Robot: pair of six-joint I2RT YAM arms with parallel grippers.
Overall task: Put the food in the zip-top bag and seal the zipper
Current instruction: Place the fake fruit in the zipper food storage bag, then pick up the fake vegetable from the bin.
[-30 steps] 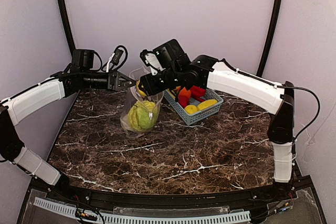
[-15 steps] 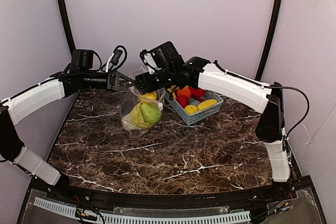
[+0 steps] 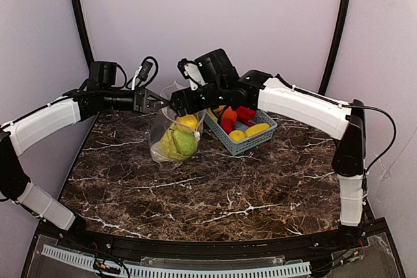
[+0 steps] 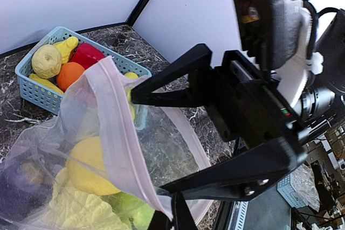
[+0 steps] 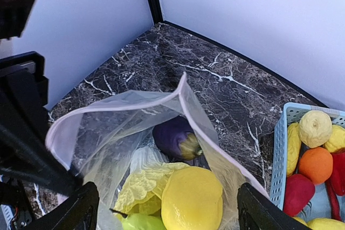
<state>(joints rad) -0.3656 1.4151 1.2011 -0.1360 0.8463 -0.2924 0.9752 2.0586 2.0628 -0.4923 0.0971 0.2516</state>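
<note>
Left gripper [image 3: 158,101], pressed together on the zipper [image 4: 121,144], holds up the zip-top bag [image 3: 171,144]. The right gripper [image 5: 168,211] hangs spread and empty over its mouth. Inside lie a yellow fruit [image 5: 191,197], eggplant [image 5: 173,137] and cabbage [image 5: 141,187]. A blue basket [image 3: 253,142] of food stands just right of the bag. The dark marble table [image 3: 215,187] meets pale walls [image 3: 273,17] close behind.

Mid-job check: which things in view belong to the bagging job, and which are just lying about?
Job: zip-top bag, its zipper, left hand pinching it, open right hand, bagged yellow fruit, cabbage, eggplant, unbagged food.
Just there: blue basket holding that food, marble table.
</note>
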